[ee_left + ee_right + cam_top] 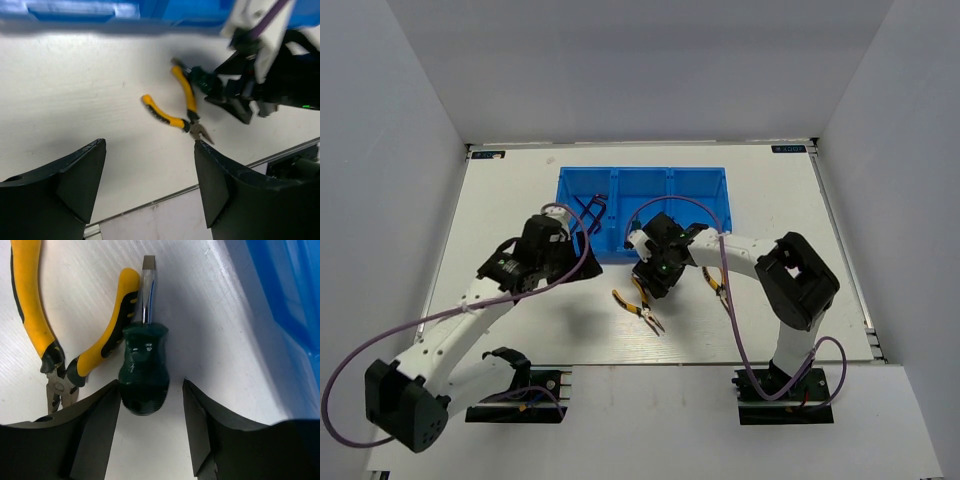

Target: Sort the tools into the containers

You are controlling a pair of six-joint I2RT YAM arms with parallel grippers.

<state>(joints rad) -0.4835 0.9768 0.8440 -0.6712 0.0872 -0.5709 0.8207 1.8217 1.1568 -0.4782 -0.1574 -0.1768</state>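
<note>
The right gripper (pixel 151 390) holds its jaws apart astride the green handle of the screwdriver (pixel 144 367). The screwdriver lies on the counter (pixel 200 340) at centre frame, its shaft touching the pliers (pixel 102 337) at left. The blue bin (pixel 280 300) is at upper right. An off-centre squeeze could roll the handle away or drag the pliers along. The left gripper (pixel 150 145) hovers with its jaws wide and empty.

Scanning for writing now, and nothing reads. A small dark sticker (pixel 486 154) sits at the far left corner of the table (pixel 520 340), and a second sticker (pixel 788 149) sits at the far right corner. Both carry pale marks too tiny to make out. Close up, the green screwdriver (pixel 144 367) shows a few pale specks on its handle: print or glare, I can't tell.
</note>
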